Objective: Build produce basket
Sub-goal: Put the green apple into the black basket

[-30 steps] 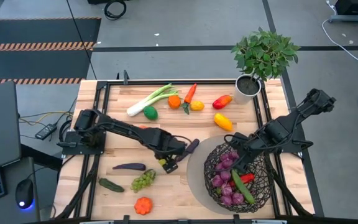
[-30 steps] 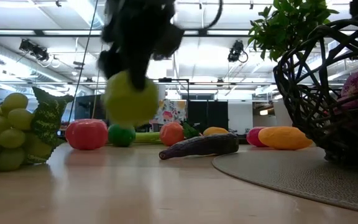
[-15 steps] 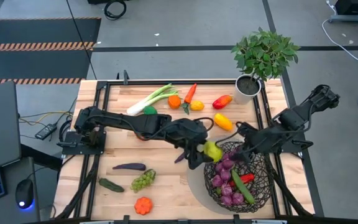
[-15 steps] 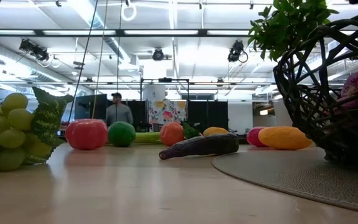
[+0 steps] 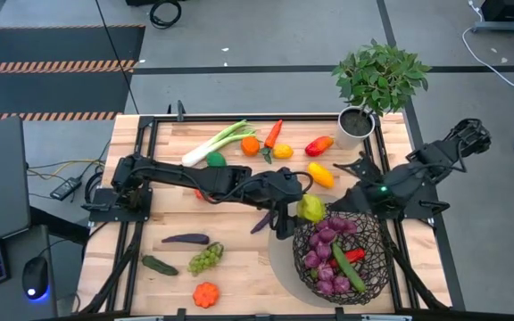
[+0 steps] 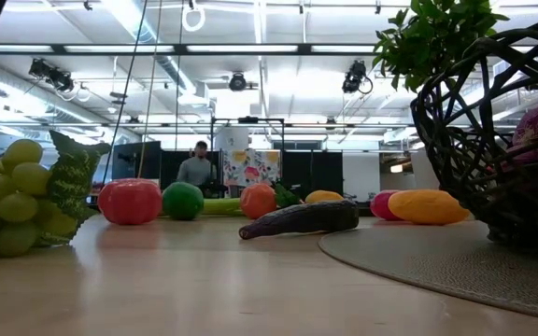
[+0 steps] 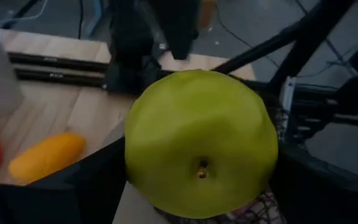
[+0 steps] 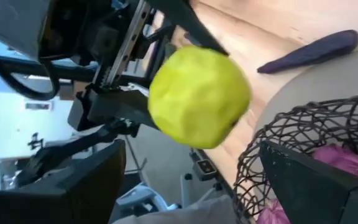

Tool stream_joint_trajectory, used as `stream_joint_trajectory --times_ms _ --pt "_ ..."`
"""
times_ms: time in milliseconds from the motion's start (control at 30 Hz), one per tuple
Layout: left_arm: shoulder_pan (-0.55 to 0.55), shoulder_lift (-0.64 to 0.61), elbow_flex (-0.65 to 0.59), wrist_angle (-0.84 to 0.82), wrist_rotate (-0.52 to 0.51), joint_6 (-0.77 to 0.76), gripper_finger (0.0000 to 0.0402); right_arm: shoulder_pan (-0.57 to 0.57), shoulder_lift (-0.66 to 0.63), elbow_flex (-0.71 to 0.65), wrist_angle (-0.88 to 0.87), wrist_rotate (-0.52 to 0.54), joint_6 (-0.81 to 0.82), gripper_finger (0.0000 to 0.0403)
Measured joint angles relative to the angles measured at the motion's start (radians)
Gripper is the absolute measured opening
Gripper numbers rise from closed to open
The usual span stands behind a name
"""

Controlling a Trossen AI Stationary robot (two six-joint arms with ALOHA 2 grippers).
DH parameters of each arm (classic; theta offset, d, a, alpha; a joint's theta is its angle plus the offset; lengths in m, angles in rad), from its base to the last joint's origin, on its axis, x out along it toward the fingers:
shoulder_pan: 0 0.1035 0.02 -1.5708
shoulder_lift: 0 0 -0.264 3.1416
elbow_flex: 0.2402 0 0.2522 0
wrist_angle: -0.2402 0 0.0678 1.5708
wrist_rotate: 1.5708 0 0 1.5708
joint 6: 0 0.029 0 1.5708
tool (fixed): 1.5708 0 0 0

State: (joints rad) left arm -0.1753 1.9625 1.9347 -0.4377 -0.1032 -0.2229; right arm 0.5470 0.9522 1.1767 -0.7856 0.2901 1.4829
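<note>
A yellow-green apple [image 5: 310, 209] is up in the air in my left gripper [image 5: 300, 212], which is shut on it just over the far-left rim of the dark wire basket [image 5: 298, 247]. In the left wrist view the apple [image 7: 201, 140] fills the picture. The basket stands on a round grey mat [image 5: 279, 260] and holds purple pieces, a green cucumber [image 5: 348, 267] and a red pepper [image 5: 355, 255]. My right gripper [image 5: 346, 206] hangs open over the basket's far rim, right of the apple, touching nothing. More produce lies on the table. My left gripper pinches the apple by its two opposite sides [image 7: 135, 158] between the fingers [image 7: 86, 183], coming level from the table's left. The stem-pit end [image 7: 201, 170] faces back at the wrist camera. The apple is lifted clear of the table, above the basket's rim.
The leek [image 5: 214, 143], lime [image 5: 215, 160], orange [image 5: 251, 145], carrot [image 5: 273, 135] and peppers [image 5: 320, 175] lie along the far side. An eggplant [image 5: 186, 239], cucumber [image 5: 159, 265], grapes [image 5: 205, 259] and pumpkin [image 5: 205, 294] lie near-left. The potted plant [image 5: 355, 125] stands far-right. Another eggplant [image 5: 261, 221] lies under the left arm.
My left gripper, shut on the apple, has risen from low over the table's middle and travelled right to the basket's far-left rim, leaving the low view. My right gripper has drawn back out of the basket toward the table's far edge.
</note>
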Motion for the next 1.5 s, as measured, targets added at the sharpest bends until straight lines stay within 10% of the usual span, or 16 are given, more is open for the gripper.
stream_joint_trajectory --times_ms 1500 --pt "-0.01 0.059 -0.002 0.104 0.001 -0.137 0.0346 -0.133 0.128 0.003 -0.102 -0.033 0.05 0.0351"
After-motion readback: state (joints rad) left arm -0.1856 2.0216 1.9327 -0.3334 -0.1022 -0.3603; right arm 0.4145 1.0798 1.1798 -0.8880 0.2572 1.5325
